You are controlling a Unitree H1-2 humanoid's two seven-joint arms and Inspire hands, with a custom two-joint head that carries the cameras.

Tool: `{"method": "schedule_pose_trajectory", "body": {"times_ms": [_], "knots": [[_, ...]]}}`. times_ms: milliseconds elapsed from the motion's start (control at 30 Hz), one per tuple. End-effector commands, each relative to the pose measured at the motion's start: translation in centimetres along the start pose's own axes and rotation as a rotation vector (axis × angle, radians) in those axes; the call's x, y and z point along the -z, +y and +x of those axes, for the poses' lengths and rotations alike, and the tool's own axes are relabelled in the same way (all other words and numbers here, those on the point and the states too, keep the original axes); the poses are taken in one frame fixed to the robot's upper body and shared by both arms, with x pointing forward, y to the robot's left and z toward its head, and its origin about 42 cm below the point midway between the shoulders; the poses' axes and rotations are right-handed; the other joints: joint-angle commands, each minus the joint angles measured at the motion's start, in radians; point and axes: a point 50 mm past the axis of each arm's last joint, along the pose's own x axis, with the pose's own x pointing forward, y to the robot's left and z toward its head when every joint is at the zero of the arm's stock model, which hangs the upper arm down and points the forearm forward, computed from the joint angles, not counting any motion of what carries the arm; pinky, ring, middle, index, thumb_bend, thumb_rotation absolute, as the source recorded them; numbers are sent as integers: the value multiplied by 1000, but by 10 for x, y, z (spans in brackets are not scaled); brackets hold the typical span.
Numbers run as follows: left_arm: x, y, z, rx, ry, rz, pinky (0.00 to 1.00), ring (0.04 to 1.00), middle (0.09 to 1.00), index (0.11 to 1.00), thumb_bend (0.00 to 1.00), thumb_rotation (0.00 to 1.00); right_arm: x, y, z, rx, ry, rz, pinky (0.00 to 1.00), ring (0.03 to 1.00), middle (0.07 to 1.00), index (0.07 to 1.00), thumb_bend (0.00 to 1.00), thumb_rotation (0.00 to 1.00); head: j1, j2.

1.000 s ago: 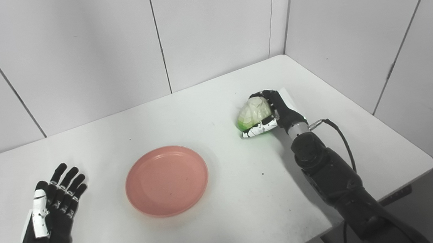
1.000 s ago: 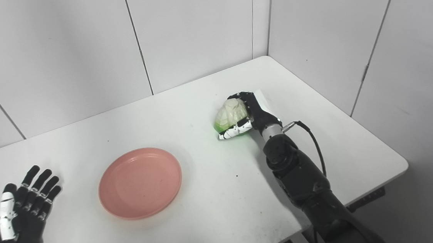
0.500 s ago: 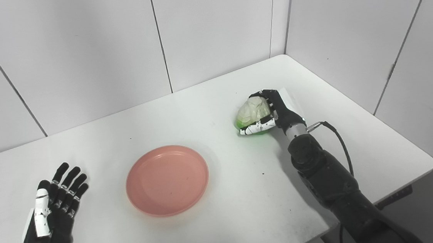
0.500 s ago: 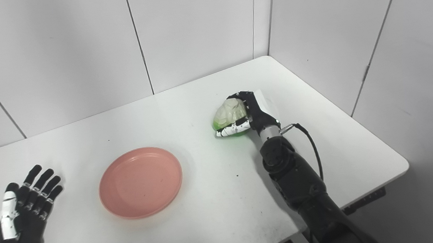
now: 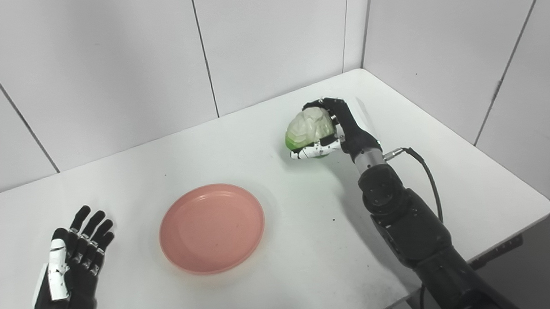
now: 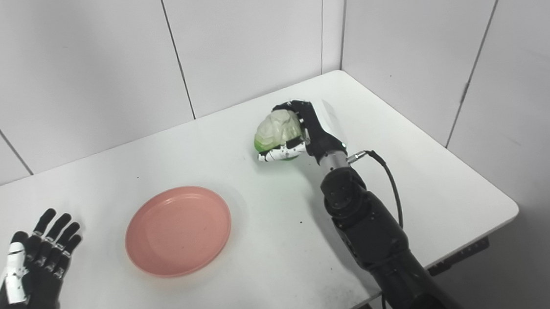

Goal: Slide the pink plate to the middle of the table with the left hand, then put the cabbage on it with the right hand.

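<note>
Right hand point(image 5: 346, 129) clasping cabbage point(image 5: 308, 128) beyond pink plate point(image 5: 211, 228); left hand point(image 5: 71, 273) flat, fingers spread.

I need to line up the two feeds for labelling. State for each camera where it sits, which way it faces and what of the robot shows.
Left eye view: on the head, looking down at the white table; left hand open, right hand holding the cabbage.
Right eye view: beside it, a little to the right, same downward aim; both arms enter from below.
Shared: the pink plate, cabbage, both hands, the wall corner.
</note>
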Motion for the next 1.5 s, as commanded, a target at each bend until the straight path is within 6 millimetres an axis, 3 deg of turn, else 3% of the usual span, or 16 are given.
{"method": "schedule_pose_trajectory", "body": {"times_ms": [0, 167, 433, 567, 1000, 1467], "knots": [[-4, -6, 3, 2, -16, 14, 933, 897, 900, 896, 466, 1000, -29, -12, 13, 37, -95, -1, 395, 453, 456, 526, 523, 0, 2, -1], [-2, -11, 4, 2, -13, 24, 935, 893, 894, 891, 468, 1000, -54, -10, 10, 18, -157, -1, 392, 450, 459, 522, 524, 0, 31, -3], [2, -27, 6, -9, -10, 43, 942, 893, 895, 892, 469, 1000, -84, 11, 3, -88, -265, 9, 399, 455, 463, 522, 524, 0, 96, -5], [2, -38, 6, -13, -3, 51, 949, 896, 900, 895, 473, 1000, -96, 40, -2, -168, -319, 49, 400, 454, 463, 521, 524, 0, 158, -7], [5, -68, 8, -29, 3, 60, 968, 907, 904, 908, 466, 1000, -106, 98, -15, -296, -349, 93, 392, 438, 456, 525, 523, 0, 293, 6], [5, -87, 14, -46, 5, 63, 921, 890, 889, 890, 458, 1000, -108, 122, -28, -383, -367, 106, 407, 442, 456, 523, 524, 0, 348, 24]]}}
